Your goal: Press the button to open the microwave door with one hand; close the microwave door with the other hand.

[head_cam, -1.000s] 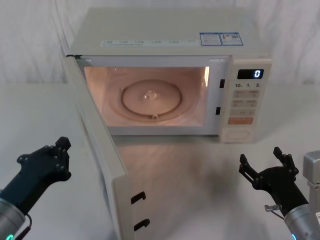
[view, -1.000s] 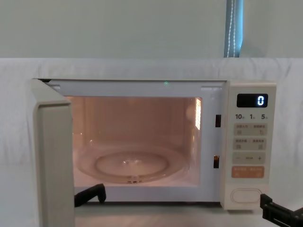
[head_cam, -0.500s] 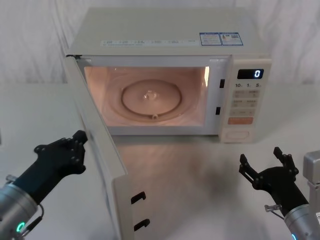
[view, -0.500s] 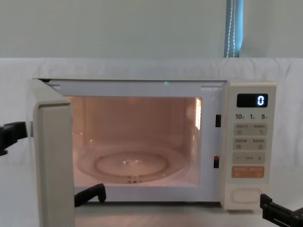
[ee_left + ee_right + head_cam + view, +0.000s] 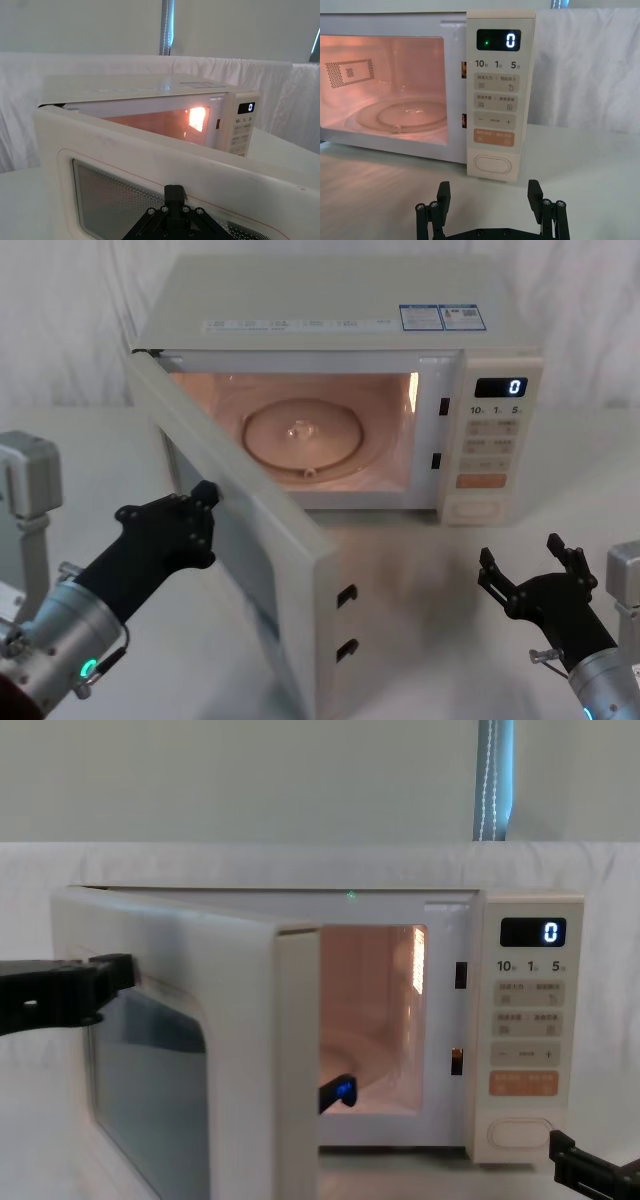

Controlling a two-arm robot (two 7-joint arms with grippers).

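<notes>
The microwave door (image 5: 262,540) stands about half open, hinged on the left, with its window (image 5: 150,1060) facing me. My left gripper (image 5: 205,498) is shut, and its tips press on the door's outer face near the window's upper edge (image 5: 125,165); the left wrist view has the closed fingers (image 5: 174,192) against the door. It enters the chest view from the left (image 5: 118,972). My right gripper (image 5: 522,558) rests open, low on the table in front of the control panel, apart from the cream button (image 5: 472,510) (image 5: 490,164) (image 5: 518,1134). In the right wrist view the right gripper (image 5: 489,192) sits below that button.
The cream microwave (image 5: 330,300) stands at the back of a white cloth-covered table (image 5: 420,640), its cavity lit with a glass turntable (image 5: 300,435) inside. The display (image 5: 501,387) reads 0. An orange key (image 5: 493,137) sits above the button. White drapes hang behind.
My left gripper has moved forward and to the right against the door's outer face, and the door has swung from wide open to about half open. The right arm has not moved.
</notes>
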